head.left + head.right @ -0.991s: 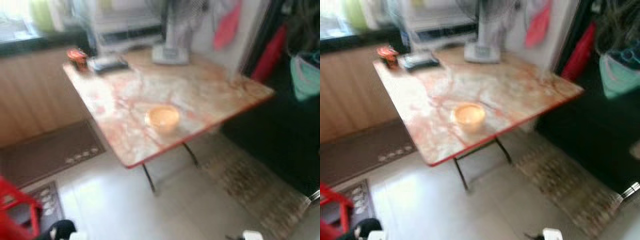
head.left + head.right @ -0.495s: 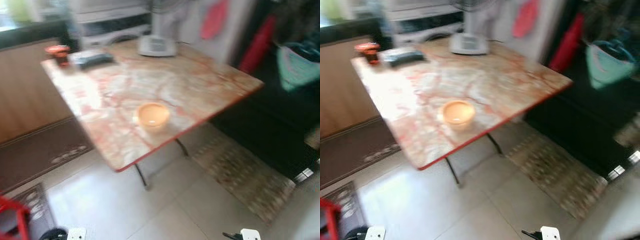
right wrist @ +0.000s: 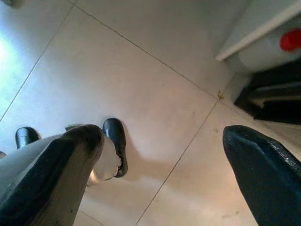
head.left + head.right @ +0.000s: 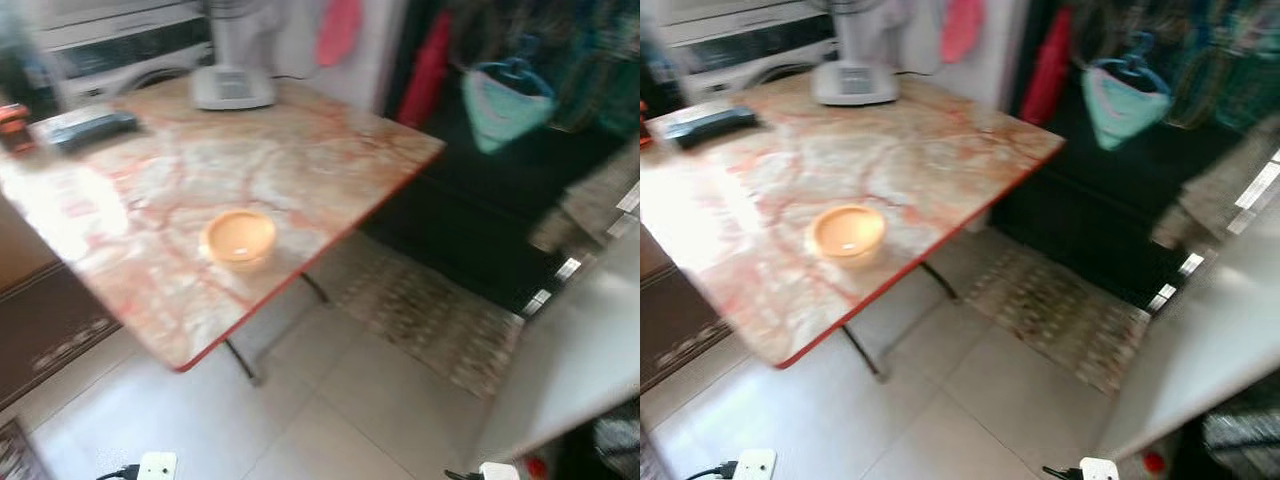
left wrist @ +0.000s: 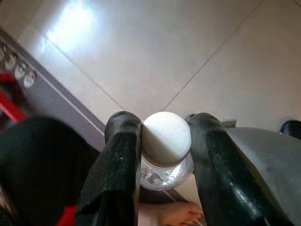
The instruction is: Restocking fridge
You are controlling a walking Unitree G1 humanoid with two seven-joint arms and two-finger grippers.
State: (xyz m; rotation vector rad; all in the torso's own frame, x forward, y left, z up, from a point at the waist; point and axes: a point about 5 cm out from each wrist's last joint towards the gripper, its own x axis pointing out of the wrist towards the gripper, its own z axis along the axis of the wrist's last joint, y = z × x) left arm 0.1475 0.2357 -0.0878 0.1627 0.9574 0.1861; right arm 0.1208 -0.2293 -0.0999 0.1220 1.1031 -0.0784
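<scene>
Table [image 4: 330,150] with marble-pattern top sat ahead, an orange bowl [image 4: 238,238] near its front edge. White fridge door [image 4: 1210,340] stood open at the robot's right. Left gripper [image 5: 162,141] had its fingers clamped on a white-capped clear bottle [image 5: 165,141] — carried, not yet shelved. Right gripper [image 3: 164,155] hung over the floor, fingers wide apart, empty. Judged: stocking step remained.

I see a desk [image 4: 300,170] marbled in pink and cream with a red edge, an orange bowl [image 4: 238,238], a speckled brown mat [image 4: 430,315], and a white-capped clear bottle [image 5: 165,146].
</scene>
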